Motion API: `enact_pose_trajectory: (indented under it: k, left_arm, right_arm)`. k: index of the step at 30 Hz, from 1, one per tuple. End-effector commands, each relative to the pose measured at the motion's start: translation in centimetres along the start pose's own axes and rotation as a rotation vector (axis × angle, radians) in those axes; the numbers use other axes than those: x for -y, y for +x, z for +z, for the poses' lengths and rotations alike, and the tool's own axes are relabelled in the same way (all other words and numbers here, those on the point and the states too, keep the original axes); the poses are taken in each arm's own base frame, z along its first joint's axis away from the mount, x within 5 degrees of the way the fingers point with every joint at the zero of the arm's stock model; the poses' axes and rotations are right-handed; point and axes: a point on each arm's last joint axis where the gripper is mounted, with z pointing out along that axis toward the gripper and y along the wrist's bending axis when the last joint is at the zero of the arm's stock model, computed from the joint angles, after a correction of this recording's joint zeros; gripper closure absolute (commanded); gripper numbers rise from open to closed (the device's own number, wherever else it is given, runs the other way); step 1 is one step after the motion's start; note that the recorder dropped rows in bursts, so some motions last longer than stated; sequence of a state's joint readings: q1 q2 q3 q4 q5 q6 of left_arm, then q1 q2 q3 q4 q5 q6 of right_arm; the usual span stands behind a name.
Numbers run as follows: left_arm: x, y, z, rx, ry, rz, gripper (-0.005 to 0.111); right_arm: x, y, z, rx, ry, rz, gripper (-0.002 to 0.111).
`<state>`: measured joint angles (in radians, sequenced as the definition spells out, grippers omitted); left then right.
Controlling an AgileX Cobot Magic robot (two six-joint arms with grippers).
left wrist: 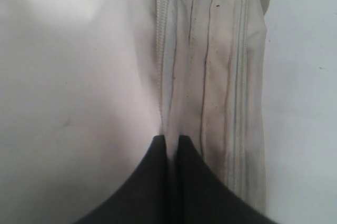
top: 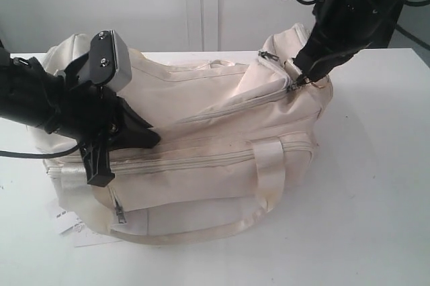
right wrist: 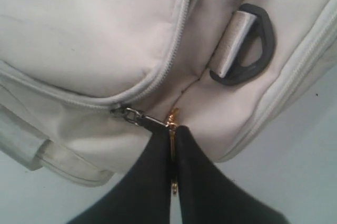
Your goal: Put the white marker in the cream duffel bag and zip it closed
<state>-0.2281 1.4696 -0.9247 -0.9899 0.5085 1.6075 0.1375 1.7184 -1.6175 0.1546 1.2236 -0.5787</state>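
The cream duffel bag (top: 222,165) lies on the white table, and its top zip runs shut up to the slider (right wrist: 129,113) at the bag's right end. My right gripper (top: 300,79) (right wrist: 171,128) is shut on the gold zipper pull (right wrist: 173,118) beside that slider, close to a black ring (right wrist: 253,50). At the bag's left part, my left gripper (top: 156,137) (left wrist: 169,139) is shut on a pinched fold of the cream fabric (left wrist: 169,124) next to a zip line. The white marker is out of view.
A flat white paper tag (top: 64,219) with dark print sticks out from under the bag's front left corner. Satin strap handles (top: 269,172) hang over the bag's front. The white table (top: 376,185) extends to the right and front.
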Motion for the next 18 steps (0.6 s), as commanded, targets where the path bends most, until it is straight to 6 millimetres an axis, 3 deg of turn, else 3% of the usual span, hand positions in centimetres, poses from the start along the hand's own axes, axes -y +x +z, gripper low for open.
enact_pose_trajectory:
  k: [1,5,7,13,18]
  left_arm:
    - [0.3,-0.5,-1.0,0.017,-0.008,-0.001,0.089]
    - [0.3,-0.8,-1.4,0.025,-0.033,0.001,0.052]
    - [0.1,-0.8,-1.6,0.025,-0.068,-0.019,0.043]
    - [0.0,-1.5,-2.6,0.052,-0.127,-0.041,0.041]
    - [0.8,-2.6,-3.0,0.153,-0.058,-0.075,0.041]
  right_arm:
    - [-0.8,-0.1,-1.6,0.084,-0.050,-0.046,0.108]
    - [-1.0,0.0,-2.5,0.104,-0.039,-0.051,0.108]
    - [-1.1,0.0,-2.8,0.110,-0.033,-0.054,0.108]
    - [-1.6,0.2,-4.3,0.148,-0.024,-0.057,0.108]
    - [-2.2,0.3,-5.6,0.191,-0.032,-0.057,0.108]
